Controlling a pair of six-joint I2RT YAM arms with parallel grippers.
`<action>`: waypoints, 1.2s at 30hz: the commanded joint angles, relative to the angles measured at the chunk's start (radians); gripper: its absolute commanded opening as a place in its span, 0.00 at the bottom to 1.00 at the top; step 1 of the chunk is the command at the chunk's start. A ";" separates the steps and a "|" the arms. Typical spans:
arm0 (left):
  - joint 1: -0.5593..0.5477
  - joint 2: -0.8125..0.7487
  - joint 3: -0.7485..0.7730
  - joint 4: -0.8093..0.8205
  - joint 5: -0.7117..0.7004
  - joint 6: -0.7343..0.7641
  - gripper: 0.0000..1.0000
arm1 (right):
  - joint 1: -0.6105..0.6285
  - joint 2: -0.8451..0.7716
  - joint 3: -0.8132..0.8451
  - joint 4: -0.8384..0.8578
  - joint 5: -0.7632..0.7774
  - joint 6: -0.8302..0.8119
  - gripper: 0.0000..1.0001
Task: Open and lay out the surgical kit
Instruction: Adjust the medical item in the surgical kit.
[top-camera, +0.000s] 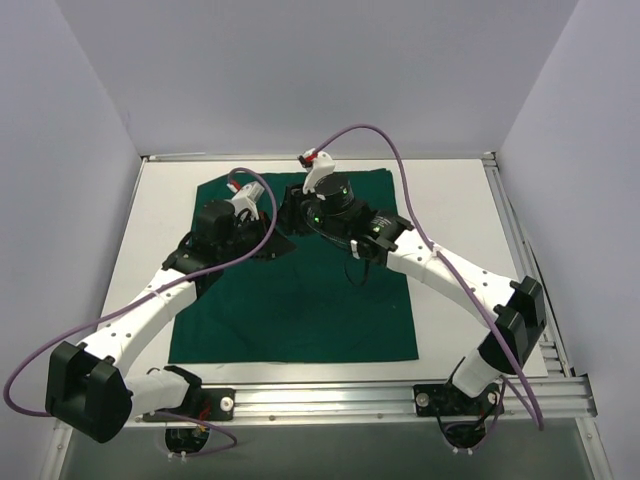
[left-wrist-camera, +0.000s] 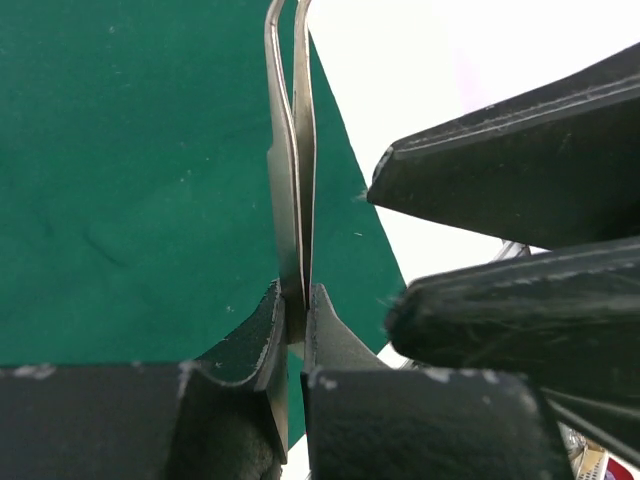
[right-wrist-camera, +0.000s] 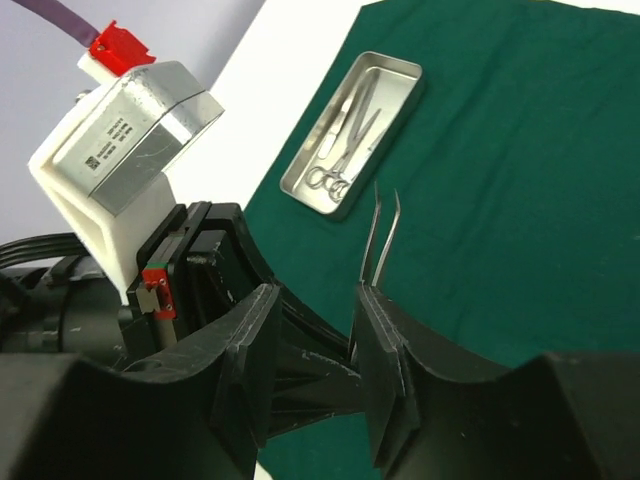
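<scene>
Top cam: fixed, high, behind the arms (top-camera: 150, 320), tilted down toward 12 o'clock. Far off. Whole desk (top-camera: 460, 200) and cloth (top-camera: 300, 310) in frame, arm bases at 6.

Left wrist cam: sits behind left hand (left-wrist-camera: 297, 310), looks out along its fingers. Very near. Tweezers (left-wrist-camera: 290, 180) run up to 12, cloth fills 9 to 11, bare desk at 1, right hand (left-wrist-camera: 385, 250) at 3.

Right wrist cam: behind right hand, looks out over the cloth, less near. Tray (right-wrist-camera: 380, 135) at 12, left wrist cam housing (right-wrist-camera: 120, 150) at 10.

Shared: cloth in all three views, tweezers in both wrist views.
</scene>
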 joint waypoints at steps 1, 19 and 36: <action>-0.005 -0.029 0.040 0.001 -0.021 0.016 0.02 | 0.022 0.020 0.065 -0.062 0.127 -0.043 0.35; -0.002 -0.037 0.052 -0.005 -0.002 0.010 0.07 | 0.054 0.111 0.122 -0.116 0.224 -0.071 0.00; 0.156 -0.175 -0.009 -0.167 -0.087 0.070 0.83 | -0.233 0.109 0.053 -0.188 0.229 -0.148 0.00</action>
